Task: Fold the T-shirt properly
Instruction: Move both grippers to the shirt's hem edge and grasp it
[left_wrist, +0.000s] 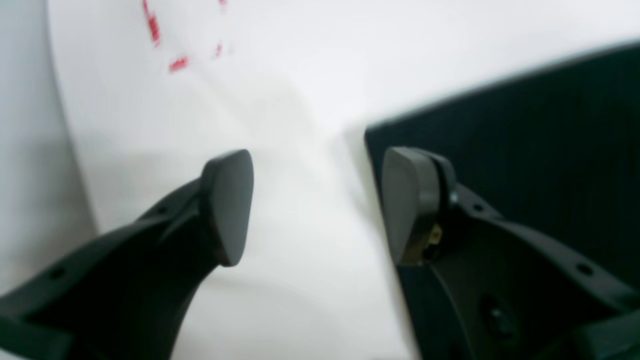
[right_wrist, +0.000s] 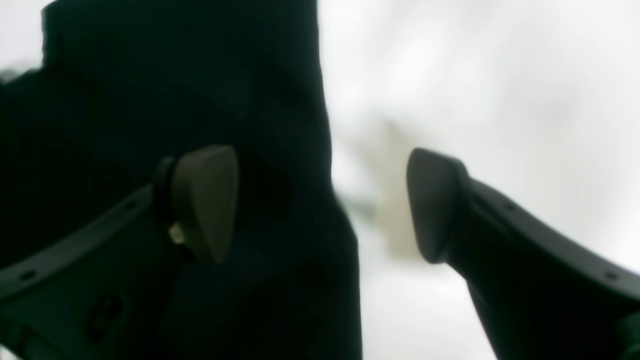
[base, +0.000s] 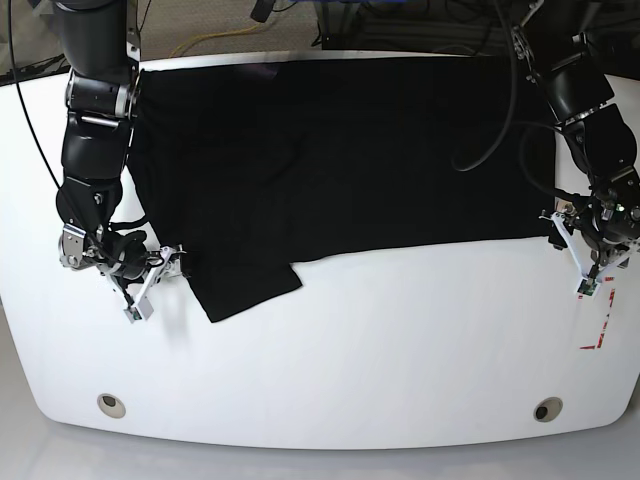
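The black T-shirt lies spread flat over the far half of the white table, with one flap reaching toward the front. My left gripper stands open at the shirt's near corner; one fingertip is at the cloth's edge, and only bare table shows between the fingers. My right gripper is open at the other side. The cloth's edge runs between its fingers, one pad over the cloth and the other over the table.
Red marks sit on the table near the left gripper. Two round holes lie near the table's curved front edge. Cables hang behind the table's far edge.
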